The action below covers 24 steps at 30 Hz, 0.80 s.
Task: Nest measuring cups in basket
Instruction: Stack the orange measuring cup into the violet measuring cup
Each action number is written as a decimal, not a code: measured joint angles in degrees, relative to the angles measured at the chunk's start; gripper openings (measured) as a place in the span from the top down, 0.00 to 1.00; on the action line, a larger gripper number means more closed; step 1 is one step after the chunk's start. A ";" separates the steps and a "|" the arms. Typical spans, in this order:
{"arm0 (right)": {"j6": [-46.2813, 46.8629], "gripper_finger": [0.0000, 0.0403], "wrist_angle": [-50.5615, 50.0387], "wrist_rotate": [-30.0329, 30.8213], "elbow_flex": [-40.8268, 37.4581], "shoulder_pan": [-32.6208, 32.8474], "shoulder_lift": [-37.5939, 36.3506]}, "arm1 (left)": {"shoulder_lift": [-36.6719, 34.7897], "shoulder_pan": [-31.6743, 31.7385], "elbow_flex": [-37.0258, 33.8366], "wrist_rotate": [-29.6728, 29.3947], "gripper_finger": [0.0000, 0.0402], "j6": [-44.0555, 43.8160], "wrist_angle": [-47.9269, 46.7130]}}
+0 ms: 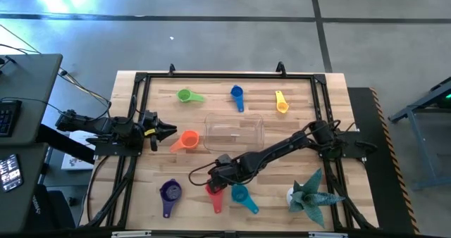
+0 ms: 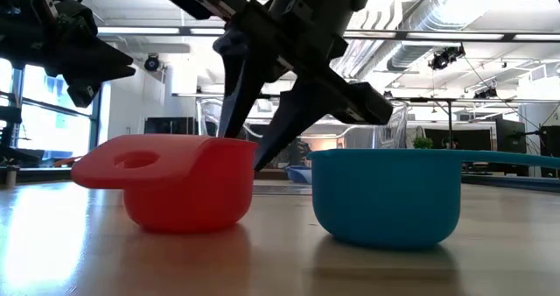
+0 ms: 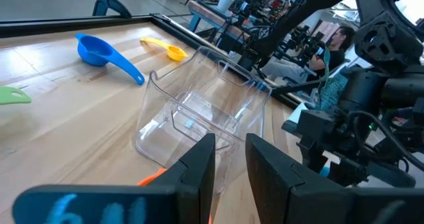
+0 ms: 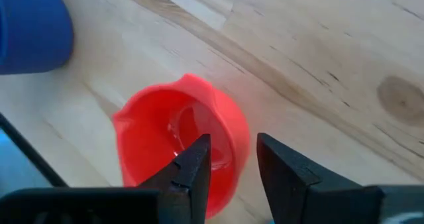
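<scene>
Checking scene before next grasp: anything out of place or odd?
One thing: a spiky potted succulent sits at the table's near right corner, not a cup. The basket is empty; all the measuring cups lie scattered around it.

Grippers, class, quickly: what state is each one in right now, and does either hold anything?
Left gripper: jaws slightly apart, empty, near the orange cup.
Right gripper: jaws open astride the red cup's rim, not gripping.

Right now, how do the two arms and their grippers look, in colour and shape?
Both arms are black and jointed. The left gripper tapers to pointed fingers, with a yellow mark behind them. The right gripper has flat wedge-shaped fingers and a dark cable looping beside it.
</scene>
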 joint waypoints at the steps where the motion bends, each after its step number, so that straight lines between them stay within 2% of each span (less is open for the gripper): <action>1: -0.04 0.72 -0.34 -0.07 0.00 -0.04 -0.20 | 0.00 -0.02 0.00 0.00 0.82 0.02 0.00; 13: -2.08 0.72 -0.85 -0.24 0.00 -1.95 -4.84 | 0.02 0.00 0.00 0.00 0.82 0.00 0.24; 24: -11.58 0.72 2.80 -0.21 0.00 -6.18 -10.54 | 0.02 -0.02 3.99 2.51 0.82 -0.06 0.14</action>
